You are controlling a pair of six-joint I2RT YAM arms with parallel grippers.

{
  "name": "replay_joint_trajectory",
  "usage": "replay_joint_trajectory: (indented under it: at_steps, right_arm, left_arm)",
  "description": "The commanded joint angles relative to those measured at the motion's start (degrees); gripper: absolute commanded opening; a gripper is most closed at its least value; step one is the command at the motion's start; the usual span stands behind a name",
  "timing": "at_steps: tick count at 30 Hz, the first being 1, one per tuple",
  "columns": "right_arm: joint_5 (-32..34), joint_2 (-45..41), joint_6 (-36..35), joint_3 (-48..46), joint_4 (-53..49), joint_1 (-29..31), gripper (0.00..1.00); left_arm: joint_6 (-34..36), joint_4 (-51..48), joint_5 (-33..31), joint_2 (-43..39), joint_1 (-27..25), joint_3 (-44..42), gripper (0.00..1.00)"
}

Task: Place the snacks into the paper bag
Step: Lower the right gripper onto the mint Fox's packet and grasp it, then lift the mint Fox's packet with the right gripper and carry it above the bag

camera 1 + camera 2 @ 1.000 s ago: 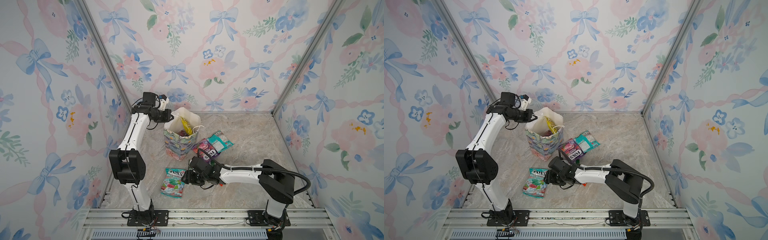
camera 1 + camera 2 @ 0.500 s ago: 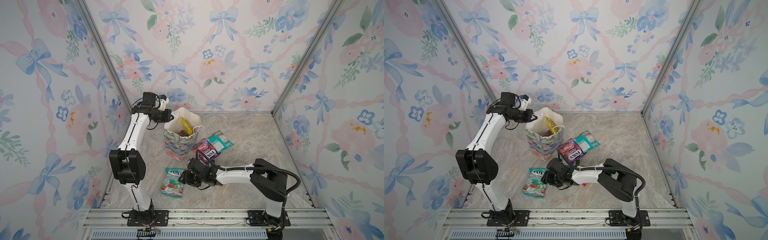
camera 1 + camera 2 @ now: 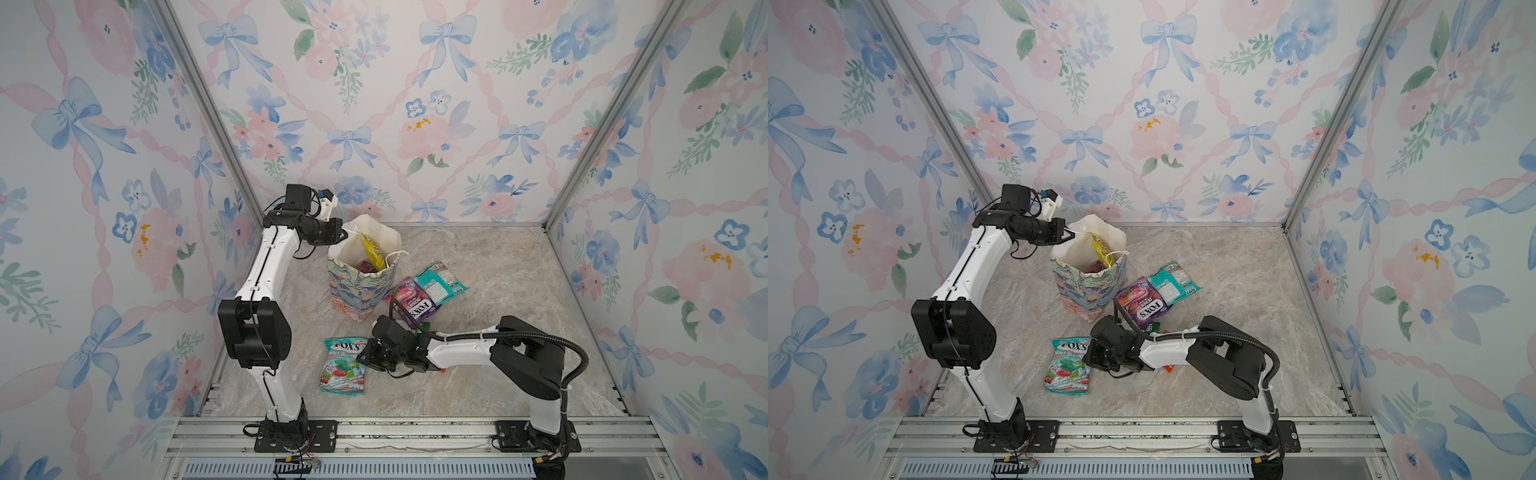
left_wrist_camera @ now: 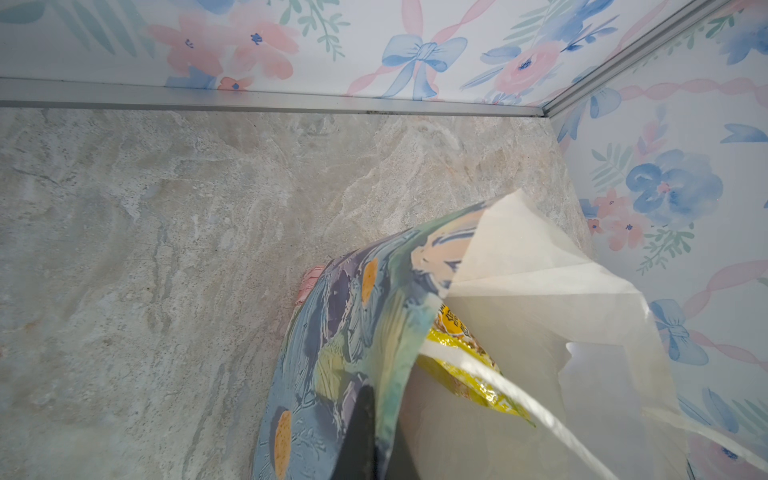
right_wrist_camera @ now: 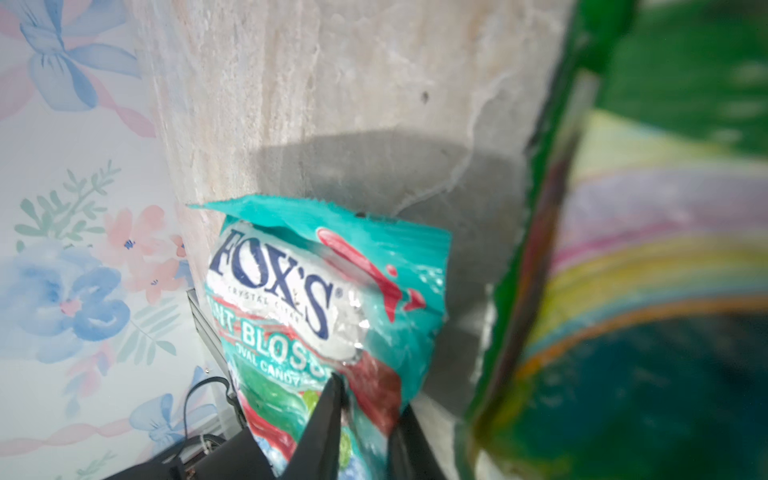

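Right wrist view showed the mint packet (image 5: 324,299) with the right gripper (image 5: 368,399) pinching its edge, fingers nearly together on the film. In both top views the mint packet (image 3: 343,365) (image 3: 1068,365) lay on the marble floor (image 3: 478,374), long axis running front to back, "FOX'S" header toward the paper bag (image 3: 357,291). The paper bag stood upright just behind it, mouth open, a yellow packet (image 3: 372,251) inside. The left gripper (image 3: 343,235) was clamped on the bag's rim.
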Motion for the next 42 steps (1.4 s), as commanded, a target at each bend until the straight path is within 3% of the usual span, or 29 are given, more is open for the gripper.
replay_joint_trajectory:
  at_steps: [1,6,25,34,42]
  right_arm:
    - [0.7,0.5,-0.1,0.1,1.1,0.7,0.08]
    - [0.8,-1.6,-1.3,0.3,1.6,0.5,0.0]
    - [6.1,-20.3,-6.6,-5.8,-6.7,-4.6,0.0]
    - [10.9,-34.0,-9.1,-12.7,-14.3,-10.0,0.0]
    - [14.0,-44.0,-15.3,-13.1,-23.8,-18.5,0.0]
  left_arm:
    - [-0.2,-0.2,1.4,-1.1,0.4,-0.4,0.0]
    - [-0.2,-0.2,1.4,-1.2,0.5,-0.3,0.0]
    - [-0.1,-0.3,1.6,-0.6,0.5,-0.3,0.0]
    - [-0.3,-0.3,1.7,-0.2,0.3,-0.4,0.0]
    - [-0.4,-0.3,1.6,0.0,0.1,-0.4,0.0]
